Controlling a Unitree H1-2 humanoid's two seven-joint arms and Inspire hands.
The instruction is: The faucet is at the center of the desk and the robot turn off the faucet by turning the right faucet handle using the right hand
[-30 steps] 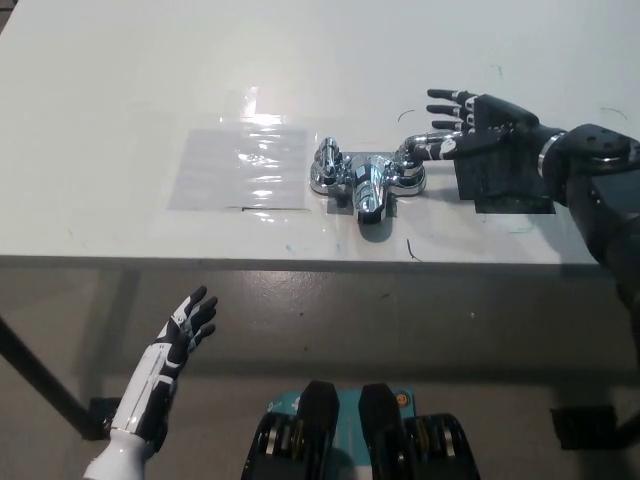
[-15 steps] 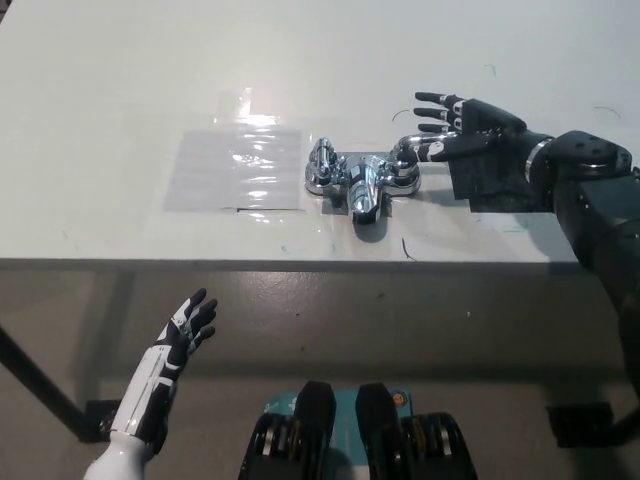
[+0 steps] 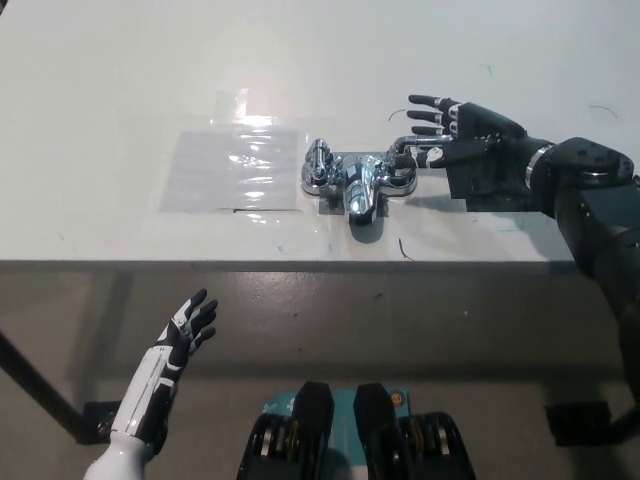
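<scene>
Your black right hand (image 3: 462,132) is closing in on the faucet from the right, nearer the handle than a second ago, though the camera is shifting too. Starting at the left: your white left hand (image 3: 183,332) is resting below the desk edge, fingers spread, holding nothing. On the white desk (image 3: 120,80), a clear, glossy plastic sheet (image 3: 232,168) is lying flat just left of the chrome two-handled faucet (image 3: 357,178), which is sitting mid-desk. Its right chrome lever handle (image 3: 410,146) is pointing toward your right hand, whose fingers (image 3: 428,101) are spread open, gripping nothing, with the lower ones reaching the handle's tip. Whether they are touching is unclear. You are likely needing to push the lever with the open hand to turn it, keeping the wrist steady so the hand is not slipping off the polished metal.
</scene>
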